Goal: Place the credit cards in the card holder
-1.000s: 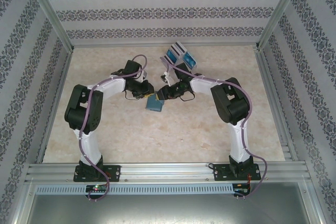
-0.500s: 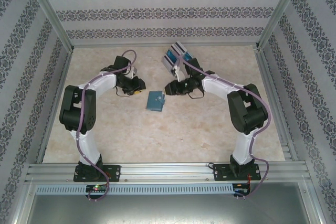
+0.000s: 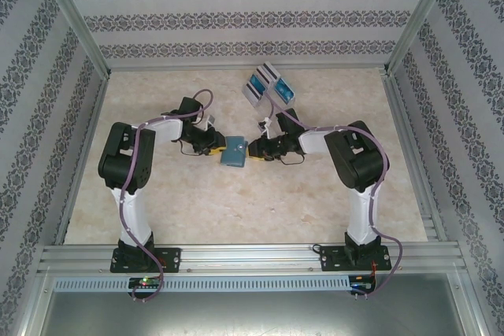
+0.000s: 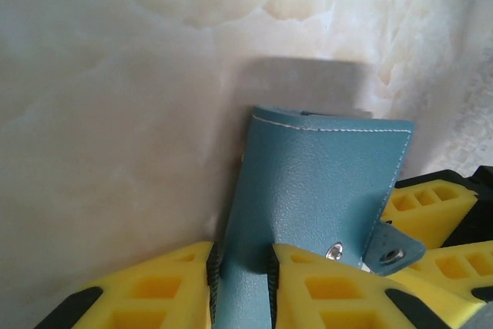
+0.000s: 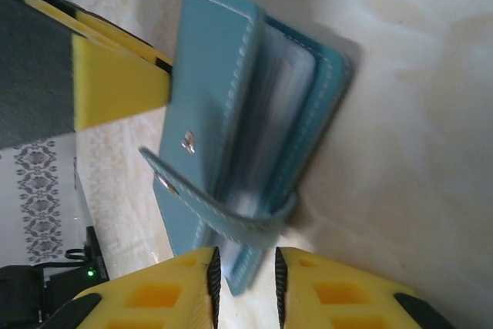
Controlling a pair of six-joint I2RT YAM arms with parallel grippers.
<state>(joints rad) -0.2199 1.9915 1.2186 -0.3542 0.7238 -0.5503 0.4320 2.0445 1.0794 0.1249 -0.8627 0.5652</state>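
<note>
Slippage risk: left claw (image 4: 240, 275) and right claw (image 5: 245, 275) are each part open at opposite edges of the card holder (image 3: 234, 153), centre frame; uneven pulling would risk a flap escaping.

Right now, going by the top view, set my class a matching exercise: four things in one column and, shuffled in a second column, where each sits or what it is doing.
Things
1. credit cards
2. card holder
3. left gripper
4. right gripper

Places or states
A. part open at the holder's right edge
B. in the middle, between both grippers
C. near the far edge of the table
D. part open at the holder's left edge

Pairs: 1-C, 2-B, 3-D, 4-A
</note>
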